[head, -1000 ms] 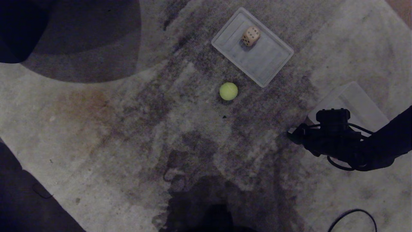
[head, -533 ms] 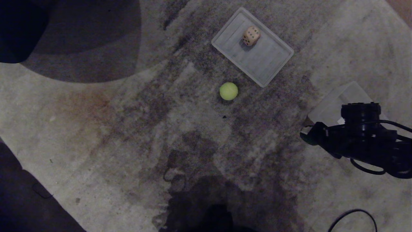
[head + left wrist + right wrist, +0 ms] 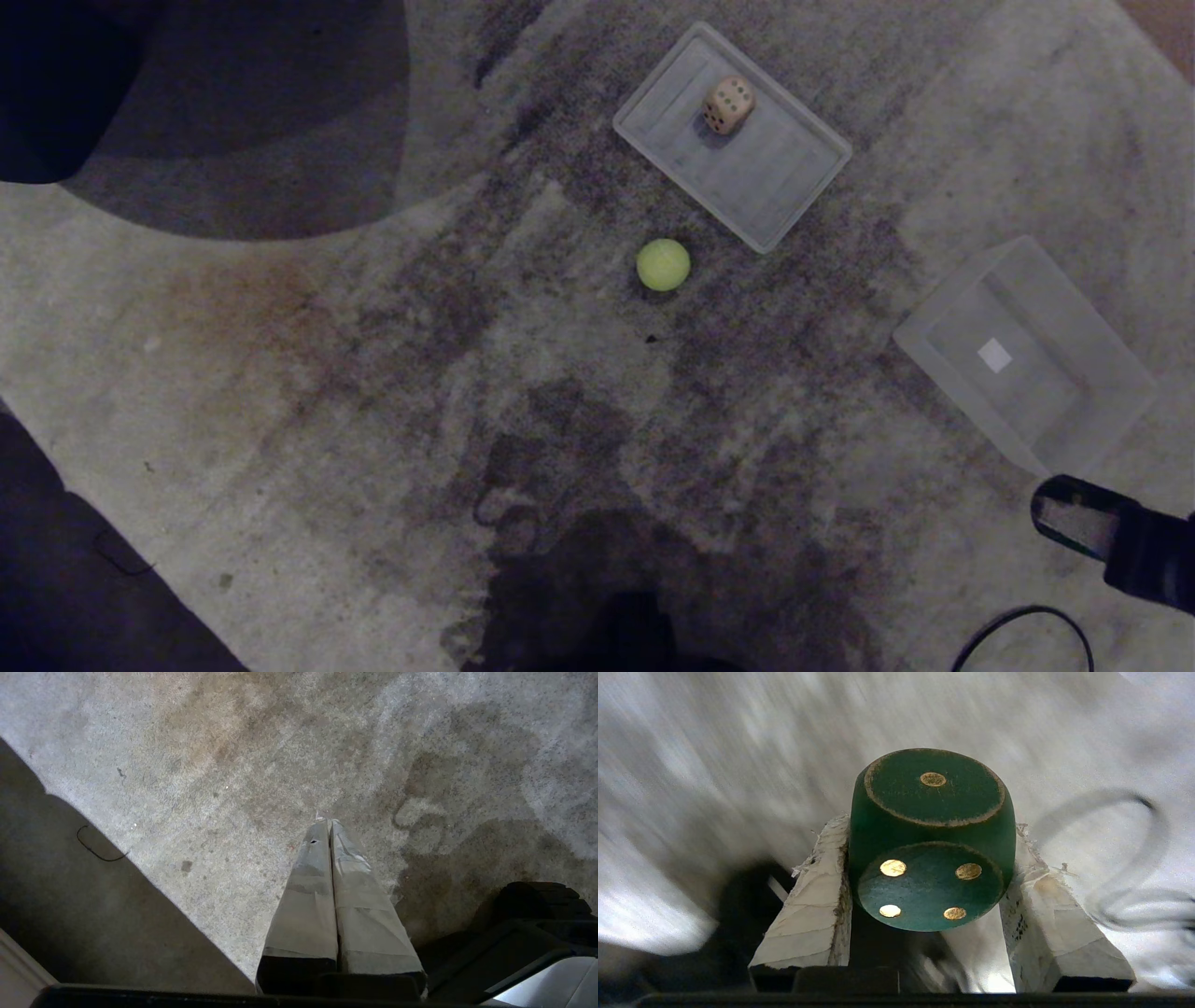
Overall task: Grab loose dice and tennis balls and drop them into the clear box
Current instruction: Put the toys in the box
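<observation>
Green die (image 3: 931, 840) clamped in right claw (image 3: 924, 891); left claw (image 3: 329, 826) shut, empty; clear box (image 3: 1102, 439) nearby.

No readable text or brands; only pips: green die (image 3: 931, 840) shows 1 & 4, tan die (image 3: 728, 103) 6.

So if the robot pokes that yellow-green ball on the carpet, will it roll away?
Probably a little. The tennis ball is round with nothing beside it, so a nudge should start it rolling. The rough carpet and the ball's fuzz would likely stop it soon.
</observation>
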Motion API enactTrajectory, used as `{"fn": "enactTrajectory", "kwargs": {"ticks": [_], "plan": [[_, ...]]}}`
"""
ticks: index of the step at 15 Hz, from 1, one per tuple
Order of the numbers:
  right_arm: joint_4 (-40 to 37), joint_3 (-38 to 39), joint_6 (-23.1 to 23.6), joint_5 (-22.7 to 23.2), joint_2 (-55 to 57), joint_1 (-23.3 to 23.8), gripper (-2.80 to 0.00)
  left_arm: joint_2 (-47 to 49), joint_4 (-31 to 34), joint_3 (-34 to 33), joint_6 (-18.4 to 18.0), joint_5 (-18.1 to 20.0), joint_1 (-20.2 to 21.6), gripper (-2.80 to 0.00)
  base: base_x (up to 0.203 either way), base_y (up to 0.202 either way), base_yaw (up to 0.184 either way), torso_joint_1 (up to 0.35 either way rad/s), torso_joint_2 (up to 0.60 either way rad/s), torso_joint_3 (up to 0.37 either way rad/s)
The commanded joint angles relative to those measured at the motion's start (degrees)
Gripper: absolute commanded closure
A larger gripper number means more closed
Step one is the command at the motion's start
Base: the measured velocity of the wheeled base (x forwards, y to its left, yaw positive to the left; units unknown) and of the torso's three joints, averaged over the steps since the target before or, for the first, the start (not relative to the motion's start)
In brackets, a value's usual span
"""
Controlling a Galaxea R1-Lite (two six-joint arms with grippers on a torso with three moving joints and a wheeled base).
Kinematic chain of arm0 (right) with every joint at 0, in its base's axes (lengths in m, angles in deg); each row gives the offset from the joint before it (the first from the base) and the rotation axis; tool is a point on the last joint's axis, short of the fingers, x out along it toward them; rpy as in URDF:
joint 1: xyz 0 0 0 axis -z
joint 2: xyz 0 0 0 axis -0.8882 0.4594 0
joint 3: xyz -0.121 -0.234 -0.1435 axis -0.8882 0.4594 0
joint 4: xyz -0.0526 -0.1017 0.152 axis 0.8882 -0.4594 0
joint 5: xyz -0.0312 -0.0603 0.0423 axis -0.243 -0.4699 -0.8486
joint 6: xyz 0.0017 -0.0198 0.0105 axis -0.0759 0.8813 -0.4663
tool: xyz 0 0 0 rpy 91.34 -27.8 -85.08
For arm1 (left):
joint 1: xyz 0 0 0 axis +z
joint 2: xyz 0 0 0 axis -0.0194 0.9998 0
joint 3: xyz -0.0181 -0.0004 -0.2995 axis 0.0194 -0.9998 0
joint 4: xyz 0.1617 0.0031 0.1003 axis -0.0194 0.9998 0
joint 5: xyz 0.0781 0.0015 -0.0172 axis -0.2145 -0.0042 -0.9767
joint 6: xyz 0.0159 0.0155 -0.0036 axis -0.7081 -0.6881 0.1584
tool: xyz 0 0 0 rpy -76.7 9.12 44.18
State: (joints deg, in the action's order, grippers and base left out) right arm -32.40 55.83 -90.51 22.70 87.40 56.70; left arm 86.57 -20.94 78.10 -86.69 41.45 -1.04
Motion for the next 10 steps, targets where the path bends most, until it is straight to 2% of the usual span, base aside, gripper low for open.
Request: {"fn": "enactTrajectory", "kwargs": {"ticks": [1, 3, 6, 10], "plan": [[-5.6, 3.63, 2.86, -0.22, -13.49, 4.24, 0.0, 0.06, 0.01, -0.09, -0.02, -0.03, 0.01, 0.0, 0.0, 0.0, 0.0, 0.0, 0.0, 0.0], [-4.71, 3.23, 3.45, -0.27, -10.65, 9.38, 0.0, 0.06, 0.01, -0.09, -0.02, -0.03, 0.01, 0.0, 0.0, 0.0, 0.0, 0.0, 0.0, 0.0], [3.84, 0.84, 2.59, -0.19, 1.64, 17.14, 0.0, 0.06, 0.01, -0.09, -0.02, -0.03, 0.01, 0.0, 0.0, 0.0, 0.0, 0.0, 0.0, 0.0], [12.97, -8.37, -1.37, -0.29, 17.26, 22.21, 0.0, 0.06, 0.01, -0.09, -0.02, -0.03, 0.01, 0.0, 0.0, 0.0, 0.0, 0.0, 0.0, 0.0]]}}
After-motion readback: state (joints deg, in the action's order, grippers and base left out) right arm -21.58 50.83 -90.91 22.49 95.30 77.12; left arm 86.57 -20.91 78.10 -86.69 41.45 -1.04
